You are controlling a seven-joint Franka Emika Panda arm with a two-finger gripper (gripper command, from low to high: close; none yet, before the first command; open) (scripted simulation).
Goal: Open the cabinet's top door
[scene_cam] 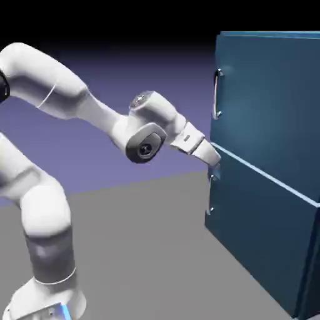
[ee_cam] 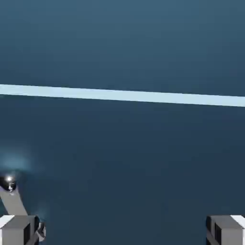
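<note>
The top door [scene_cam: 269,112] fills the upper right of the exterior view, a flat dark blue panel that lies shut against the cabinet [scene_cam: 304,35]. Its silver handle [scene_cam: 217,94] stands upright near the door's left edge, and nothing is touching it. Under the door, a thin pale strip [scene_cam: 265,174] slants down toward the right edge of the frame. Below that strip, at the lower right, is the lower door [scene_cam: 262,228], also shut, with a handle [scene_cam: 210,195] of its own near its left edge.

In the hand view, the pale strip crosses the upper half of the frame from side to side, tilting slightly down to the right. Blue panel shows above and below it, and part of a silver handle shows at the lower left, partly behind one fingertip.

The fingers [ee_cam: 123,230] are wide open, one at the bottom left and one at the bottom right of the hand view, with nothing held between them. In the exterior view they are near the middle right, close to the top of the lower handle and below the upper one. The white arm [scene_cam: 47,219] rises from the lower left, and its hand [scene_cam: 187,137] points down and to the right. A gray floor [scene_cam: 144,250] spreads across the bottom of the frame, with a blue-violet backdrop [scene_cam: 169,75] behind.
</note>
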